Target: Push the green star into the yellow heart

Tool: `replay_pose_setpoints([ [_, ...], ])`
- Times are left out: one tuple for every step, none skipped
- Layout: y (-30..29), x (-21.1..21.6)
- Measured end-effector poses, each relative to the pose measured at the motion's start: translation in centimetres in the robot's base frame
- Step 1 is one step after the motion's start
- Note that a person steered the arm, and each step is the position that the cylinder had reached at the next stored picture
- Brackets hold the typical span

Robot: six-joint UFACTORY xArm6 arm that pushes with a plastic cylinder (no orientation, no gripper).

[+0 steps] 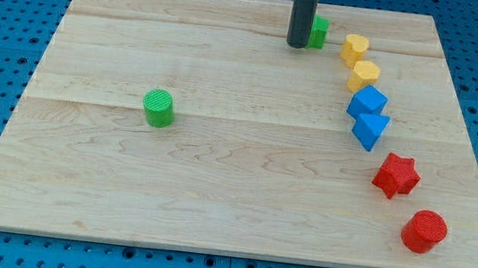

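My tip (297, 44) rests on the board near the view's top, right of centre. A green block (321, 31), largely hidden behind the rod, touches the tip's right side; its star shape cannot be made out. A yellow block (354, 48) that looks like the heart lies a short gap to the right of the green block. A second yellow block (364, 75) lies just below it.
Below the yellow blocks, two blue blocks (367, 102) (370, 129) touch each other in a curving line. A red star (396, 175) and a red cylinder (425, 231) follow toward the bottom right. A green cylinder (159, 108) stands alone at left of centre. The wooden board (214, 194) lies on blue pegboard.
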State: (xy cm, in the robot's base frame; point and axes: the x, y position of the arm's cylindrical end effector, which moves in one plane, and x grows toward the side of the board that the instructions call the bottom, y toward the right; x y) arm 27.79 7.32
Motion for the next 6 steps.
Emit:
replay_pose_setpoints([
  [-1.5,-1.7],
  [-4.9,-4.6],
  [0.7,-4.5],
  [2.2,-4.4],
  [2.2,-4.4],
  [5.2,-3.3],
])
